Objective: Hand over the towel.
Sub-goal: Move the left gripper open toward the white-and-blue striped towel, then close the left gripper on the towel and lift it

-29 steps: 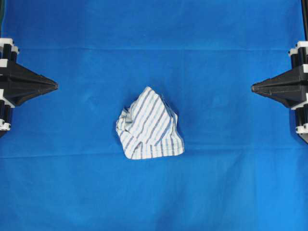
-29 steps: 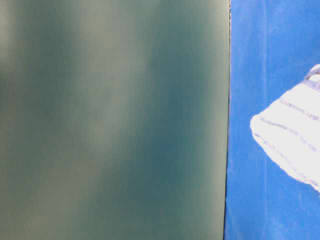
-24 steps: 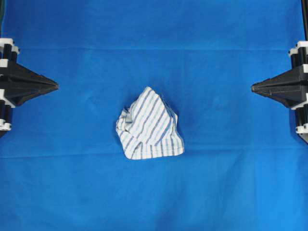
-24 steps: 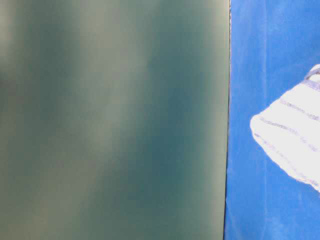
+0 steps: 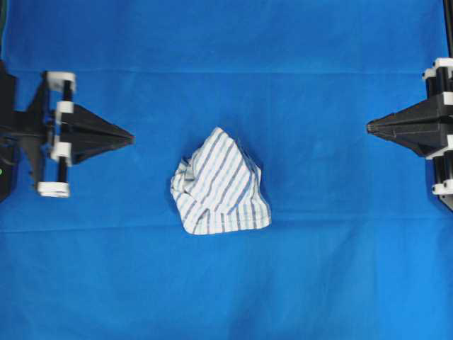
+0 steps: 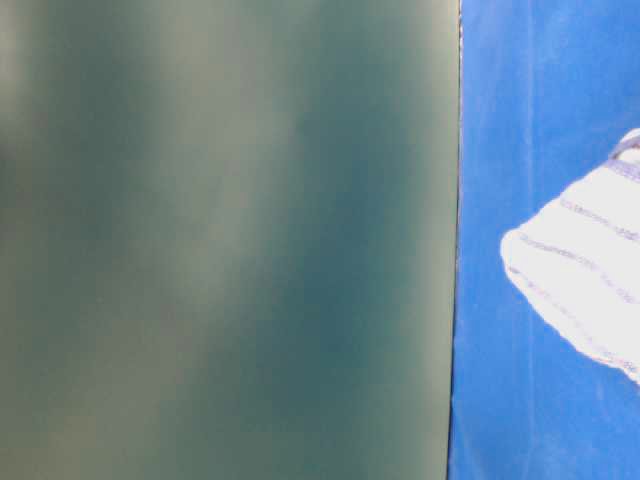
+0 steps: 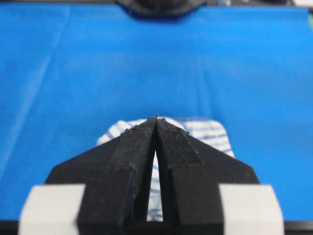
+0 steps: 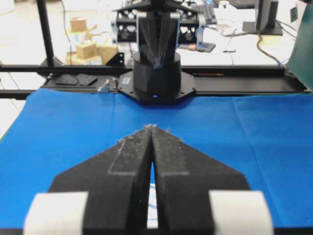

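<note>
Approaching: my left gripper (image 5: 132,137), black with tapered fingers, points across the cloth toward the small crumpled white towel with thin blue and grey stripes (image 5: 221,184); I judge this the opening reach, with nothing yet picked up.
Left hand state: fingers pressed tip to tip, holding nothing; well apart from the towel.
Right hand state: my right gripper (image 5: 369,127), the same black tapered kind, sits at the far right edge with its fingers also together and empty.
Towel location: bunched in a peaked heap near the middle of the large plain blue sheet (image 5: 226,42) that covers the table, between my two grippers and slightly nearer the left one.
Next move calls for: parting the left fingers before descent, then coming down on the raised fold of the heap, I judge; soft cloth should pinch easily there.
Surroundings: the dark base of the opposite arm (image 8: 156,73) stands beyond the sheet in the right wrist view; a blurred grey-green panel (image 6: 225,240) fills most of the table-level view.
Obstructions: none seen between either gripper and the towel.
</note>
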